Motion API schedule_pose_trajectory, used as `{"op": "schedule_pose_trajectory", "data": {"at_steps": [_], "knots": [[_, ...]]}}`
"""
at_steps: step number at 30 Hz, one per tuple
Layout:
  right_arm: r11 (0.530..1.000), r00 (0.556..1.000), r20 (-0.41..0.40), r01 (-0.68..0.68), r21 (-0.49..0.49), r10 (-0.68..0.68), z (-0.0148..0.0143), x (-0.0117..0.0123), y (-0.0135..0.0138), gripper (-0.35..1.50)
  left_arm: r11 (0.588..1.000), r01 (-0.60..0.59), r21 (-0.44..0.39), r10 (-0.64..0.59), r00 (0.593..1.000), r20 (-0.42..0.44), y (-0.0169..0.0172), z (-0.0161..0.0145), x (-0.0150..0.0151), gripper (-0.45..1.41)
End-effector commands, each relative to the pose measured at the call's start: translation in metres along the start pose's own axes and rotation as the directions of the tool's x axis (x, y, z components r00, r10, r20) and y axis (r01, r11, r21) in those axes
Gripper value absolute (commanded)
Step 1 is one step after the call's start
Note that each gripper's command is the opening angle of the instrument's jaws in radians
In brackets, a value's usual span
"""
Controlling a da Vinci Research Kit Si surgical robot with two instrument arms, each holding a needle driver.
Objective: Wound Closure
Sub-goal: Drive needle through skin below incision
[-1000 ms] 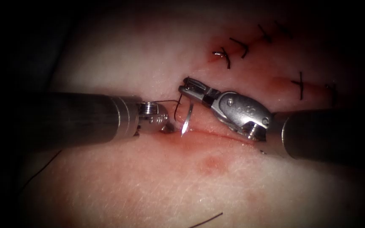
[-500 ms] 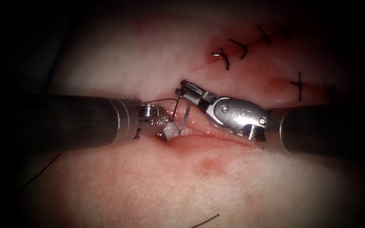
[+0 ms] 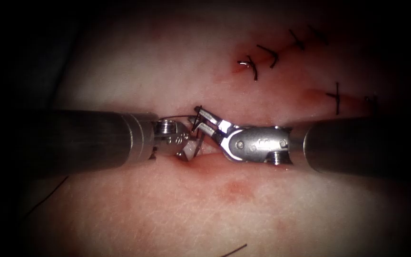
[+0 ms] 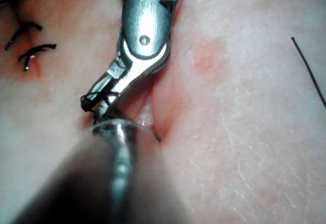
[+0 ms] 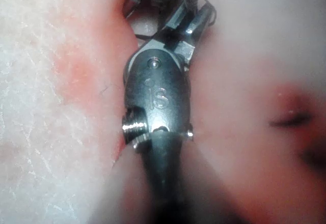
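The right tool point(image 3: 200, 119) reaches in from the right and lies low over the cut point(image 3: 211, 153), its jaws open by the curved needle point(image 3: 199, 142). A short stretch of needle runs down from behind the jaws to the cut's left end, and its tip is hidden there. Dark thread point(image 3: 177, 117) arcs from the needle's tail over the left tool's wrist. The left tool point(image 3: 189, 151) points down at the tissue edge right beside the needle. In the left wrist view the right tool point(image 4: 99, 99) has thread looped round its jaws. The right wrist view has those jaws point(image 5: 191, 18) over the cut.
Finished stitches point(image 3: 250, 66) point(image 3: 336, 97) cross the closed part of the wound at the upper right. A red patch point(image 3: 234, 189) marks the tissue below the cut. Loose thread point(image 3: 48, 192) lies at the lower left, and a cut end point(image 3: 234, 250) at the bottom.
The right tool has rolled its wrist and swung down and left; less needle shows now. The left tool has barely moved.
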State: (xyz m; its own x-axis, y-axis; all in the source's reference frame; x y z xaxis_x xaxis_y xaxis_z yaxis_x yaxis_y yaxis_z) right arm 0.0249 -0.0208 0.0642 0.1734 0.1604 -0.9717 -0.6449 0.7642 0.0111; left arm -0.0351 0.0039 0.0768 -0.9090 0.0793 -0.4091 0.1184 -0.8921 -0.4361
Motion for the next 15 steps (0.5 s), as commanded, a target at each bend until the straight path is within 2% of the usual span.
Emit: {"op": "schedule_pose_trajectory", "data": {"at_steps": [1,9,15], "knots": [[1.0,1.0,-0.002,-0.008,-0.001,0.008,0.0005,-0.0006,-0.0006,-0.35,1.0,0.002,0.005,-0.002,1.0,-0.007,-0.0003,0.0006,0.0003,0.36],[1.0,1.0,0.008,-0.016,0.022,0.016,-0.0002,-0.0004,0.0002,-0.35,0.999,0.028,0.029,-0.026,0.998,-0.062,0.0004,-0.0015,0.001,0.22],[0.999,0.999,0.017,-0.038,0.03,0.037,-0.0011,-0.0004,0.0012,-0.35,0.994,0.067,0.084,-0.058,0.992,-0.108,0.0014,-0.0045,0.0016,0.15]]}}
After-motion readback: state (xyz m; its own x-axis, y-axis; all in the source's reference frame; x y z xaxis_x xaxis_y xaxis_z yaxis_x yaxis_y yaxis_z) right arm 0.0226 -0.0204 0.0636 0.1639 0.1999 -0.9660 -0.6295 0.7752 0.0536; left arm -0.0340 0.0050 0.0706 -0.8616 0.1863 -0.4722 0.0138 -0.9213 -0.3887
